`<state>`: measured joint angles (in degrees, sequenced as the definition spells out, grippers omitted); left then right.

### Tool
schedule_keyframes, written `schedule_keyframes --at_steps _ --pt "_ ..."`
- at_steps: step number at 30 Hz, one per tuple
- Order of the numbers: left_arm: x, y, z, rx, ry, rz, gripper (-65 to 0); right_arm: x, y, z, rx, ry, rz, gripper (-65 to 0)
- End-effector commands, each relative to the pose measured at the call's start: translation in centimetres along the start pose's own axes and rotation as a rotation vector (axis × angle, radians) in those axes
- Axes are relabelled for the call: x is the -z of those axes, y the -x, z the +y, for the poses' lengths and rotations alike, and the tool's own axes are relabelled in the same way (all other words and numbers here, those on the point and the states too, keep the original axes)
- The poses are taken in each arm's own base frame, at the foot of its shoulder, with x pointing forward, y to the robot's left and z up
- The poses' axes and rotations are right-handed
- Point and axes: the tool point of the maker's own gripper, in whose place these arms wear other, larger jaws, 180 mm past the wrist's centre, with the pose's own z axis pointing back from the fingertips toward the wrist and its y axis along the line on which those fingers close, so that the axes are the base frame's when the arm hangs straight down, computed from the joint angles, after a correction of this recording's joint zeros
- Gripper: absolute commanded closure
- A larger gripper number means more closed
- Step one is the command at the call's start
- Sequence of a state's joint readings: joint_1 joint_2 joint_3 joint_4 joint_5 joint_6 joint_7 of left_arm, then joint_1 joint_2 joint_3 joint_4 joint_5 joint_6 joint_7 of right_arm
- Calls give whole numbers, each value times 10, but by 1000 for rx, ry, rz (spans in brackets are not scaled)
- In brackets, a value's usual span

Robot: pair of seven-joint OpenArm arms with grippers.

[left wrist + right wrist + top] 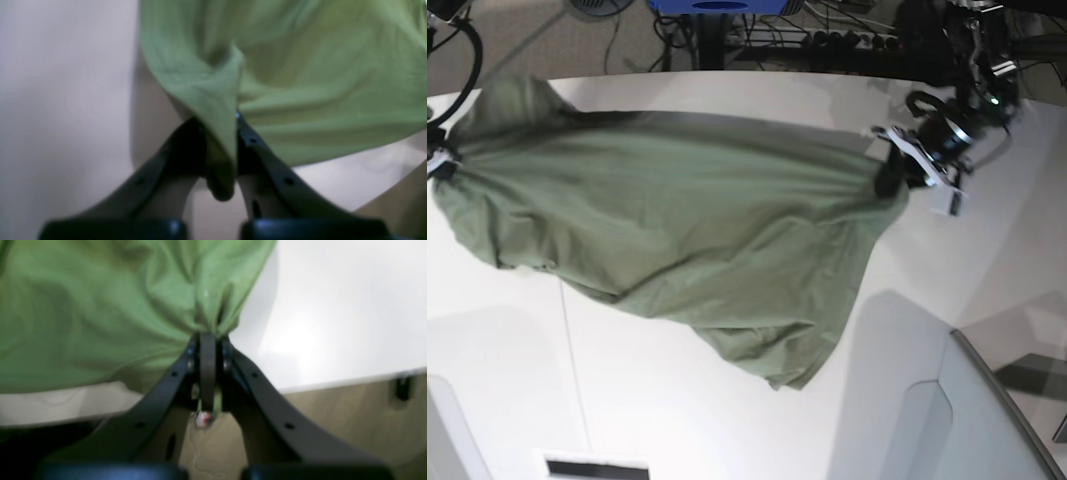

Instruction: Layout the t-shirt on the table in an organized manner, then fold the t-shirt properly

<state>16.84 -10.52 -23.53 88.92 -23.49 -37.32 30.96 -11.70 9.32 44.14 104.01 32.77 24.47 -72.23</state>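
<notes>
The olive-green t-shirt (687, 230) is stretched wide across the white table (727, 420), held at both ends, its lower part sagging onto the tabletop. At the right of the base view my left gripper (890, 178) is shut on one end of the cloth. The left wrist view shows a fold of the t-shirt (300, 83) pinched between the black fingers of the left gripper (222, 133). At the far left my right gripper (439, 165) is shut on the other end. In the right wrist view the bunched t-shirt (100, 306) fans out from the shut right gripper (208, 340).
A grey shadow lies beside a dark strip at the front right. Cables and equipment (827, 40) lie beyond the table's curved far edge. A thin dark seam (572, 360) runs across the tabletop. Bare floor (333, 413) shows past the table edge.
</notes>
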Motion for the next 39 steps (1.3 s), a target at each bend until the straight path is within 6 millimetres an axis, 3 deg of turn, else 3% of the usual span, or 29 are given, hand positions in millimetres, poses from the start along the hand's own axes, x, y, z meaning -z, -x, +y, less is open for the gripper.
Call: schedule_keyframes --at_steps 1,7,16,22,33,36,39 --pt "-10 -32 9 51 -31 -66 0 -13 -23 1 -43 15 -77 0" --pt "-43 -136 10 298 -146 -169 0 -40 -81 10 -115 42 -236 0" --pt "-87 -243 52 442 -352 -277 0 -91 -168 5 -196 113 -427 0" --pt "-115 -310 57 506 -423 -400 0 -128 -219 4 -211 140 -579 0" --pt "-170 -402 44 532 -492 -664 0 -209 -289 2 -222 190 -863 0" --pt "-182 -416 43 505 -502 -722 0 -233 -303 0 -239 211 -957 0" --pt "-180 -416 39 513 -491 -721 0 -243 -305 -3 -239 225 -990 0"
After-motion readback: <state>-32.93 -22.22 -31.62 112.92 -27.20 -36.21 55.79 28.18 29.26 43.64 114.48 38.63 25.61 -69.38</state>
